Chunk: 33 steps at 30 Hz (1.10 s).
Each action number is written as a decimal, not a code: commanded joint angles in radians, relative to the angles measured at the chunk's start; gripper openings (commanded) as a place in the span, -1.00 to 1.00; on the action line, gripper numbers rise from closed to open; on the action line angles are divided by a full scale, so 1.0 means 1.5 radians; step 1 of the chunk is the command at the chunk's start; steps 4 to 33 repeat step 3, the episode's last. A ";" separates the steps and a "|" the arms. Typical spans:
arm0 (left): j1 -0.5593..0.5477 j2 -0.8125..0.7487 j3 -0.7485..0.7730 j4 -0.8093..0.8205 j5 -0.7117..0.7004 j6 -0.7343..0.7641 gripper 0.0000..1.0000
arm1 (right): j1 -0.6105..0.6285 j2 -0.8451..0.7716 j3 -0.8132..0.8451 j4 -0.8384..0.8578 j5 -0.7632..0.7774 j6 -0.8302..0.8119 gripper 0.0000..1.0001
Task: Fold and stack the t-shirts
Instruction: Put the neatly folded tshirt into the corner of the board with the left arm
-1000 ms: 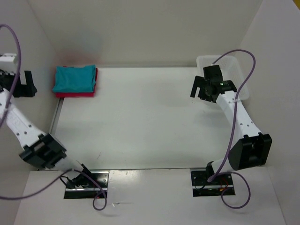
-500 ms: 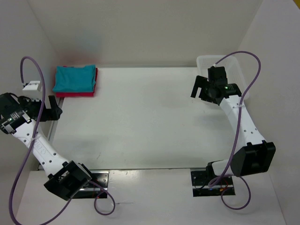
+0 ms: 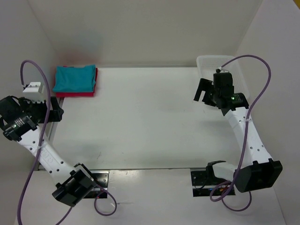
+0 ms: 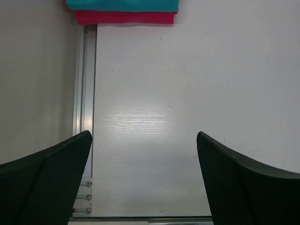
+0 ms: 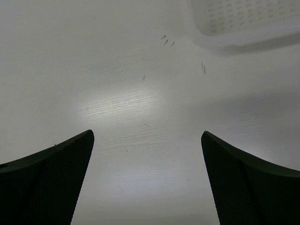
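T-shirts [image 3: 76, 83] are folded and stacked in the upper left of the overhead frame, teal shirt [image 3: 75, 77] on top of a red shirt [image 3: 75, 94]. Can't tell if there's a third one under there. Left gripper [image 3: 55, 108] hangs at the left edge of the table [image 3: 140, 122], jaws wide apart, nothing in them. Right gripper [image 3: 202, 91] is upper right, just beside the white basket [image 3: 213, 60], also spread wide and empty.

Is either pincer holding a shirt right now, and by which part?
Nothing is held. The left pincer and right pincer are both open and empty; the shirts lie folded and stacked at the far left corner.
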State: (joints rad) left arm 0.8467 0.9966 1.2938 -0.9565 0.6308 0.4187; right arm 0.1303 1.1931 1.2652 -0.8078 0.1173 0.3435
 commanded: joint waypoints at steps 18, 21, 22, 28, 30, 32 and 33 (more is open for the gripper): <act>-0.009 -0.013 0.001 0.018 0.001 -0.007 0.98 | 0.000 -0.024 -0.012 0.030 -0.008 -0.007 1.00; -0.009 -0.013 0.001 0.018 0.001 -0.007 0.98 | 0.000 -0.024 -0.012 0.030 -0.008 -0.007 1.00; -0.009 -0.013 0.001 0.018 0.001 -0.007 0.98 | 0.000 -0.024 -0.012 0.030 -0.008 -0.007 1.00; -0.009 -0.013 0.001 0.018 0.001 -0.007 0.98 | 0.000 -0.024 -0.012 0.030 -0.008 -0.007 1.00; -0.009 -0.013 0.001 0.018 0.001 -0.007 0.98 | 0.000 -0.024 -0.012 0.030 -0.008 -0.007 1.00; -0.009 -0.013 0.001 0.018 0.001 -0.007 0.98 | 0.000 -0.024 -0.012 0.030 -0.008 -0.007 1.00; -0.009 -0.013 0.001 0.018 0.001 -0.007 0.98 | 0.000 -0.024 -0.012 0.030 -0.008 -0.007 1.00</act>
